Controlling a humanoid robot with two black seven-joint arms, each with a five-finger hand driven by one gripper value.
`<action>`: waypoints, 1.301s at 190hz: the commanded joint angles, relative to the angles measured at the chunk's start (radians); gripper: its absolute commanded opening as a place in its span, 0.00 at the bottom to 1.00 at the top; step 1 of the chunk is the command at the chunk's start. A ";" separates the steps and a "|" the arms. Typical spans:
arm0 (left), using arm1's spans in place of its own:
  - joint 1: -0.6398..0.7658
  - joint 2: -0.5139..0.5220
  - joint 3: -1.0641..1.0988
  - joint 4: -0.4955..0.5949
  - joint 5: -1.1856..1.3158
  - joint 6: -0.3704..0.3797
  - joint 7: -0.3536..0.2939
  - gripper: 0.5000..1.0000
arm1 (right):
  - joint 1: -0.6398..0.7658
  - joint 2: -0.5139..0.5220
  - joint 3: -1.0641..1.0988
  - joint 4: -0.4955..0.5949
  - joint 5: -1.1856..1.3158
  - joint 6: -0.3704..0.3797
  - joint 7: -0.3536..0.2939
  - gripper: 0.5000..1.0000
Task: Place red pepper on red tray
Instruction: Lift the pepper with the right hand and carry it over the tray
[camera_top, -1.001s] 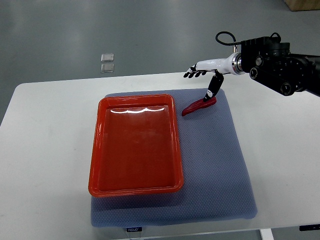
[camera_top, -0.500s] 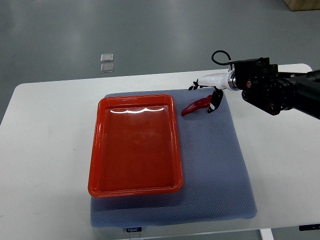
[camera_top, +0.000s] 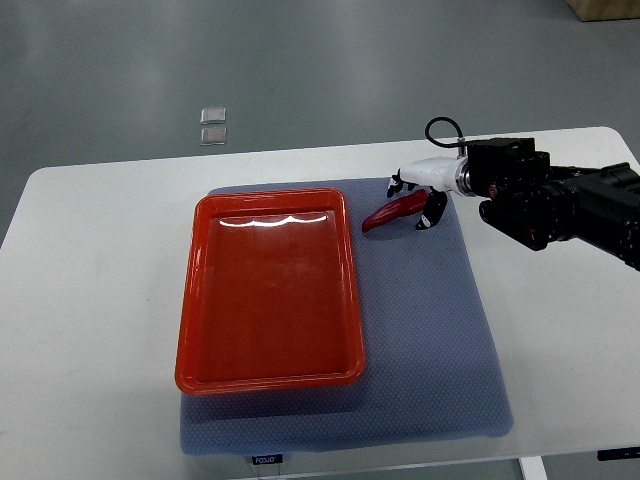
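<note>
A red tray (camera_top: 268, 291) is seen lying empty on the left part of a blue-grey mat (camera_top: 430, 330), which is spread on a white table (camera_top: 90, 300). Just beside the tray's far right corner, the red pepper (camera_top: 392, 212) is found on the mat. The right hand (camera_top: 420, 190) is placed over the pepper's right end, its fingers (camera_top: 436, 209) still partly open on either side of it.

White table (camera_top: 100, 300) stands on grey floor (camera_top: 300, 70)
</note>
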 joint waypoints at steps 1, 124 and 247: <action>0.000 0.000 -0.001 0.000 0.000 -0.001 0.000 1.00 | 0.000 0.002 -0.001 -0.001 0.000 -0.007 0.000 0.45; 0.000 0.000 -0.001 0.001 0.000 -0.001 0.000 1.00 | 0.018 -0.001 -0.013 0.006 -0.009 0.006 0.005 0.00; 0.000 0.000 -0.001 0.001 0.000 0.000 0.000 1.00 | 0.247 0.024 0.097 0.260 0.100 0.122 0.019 0.00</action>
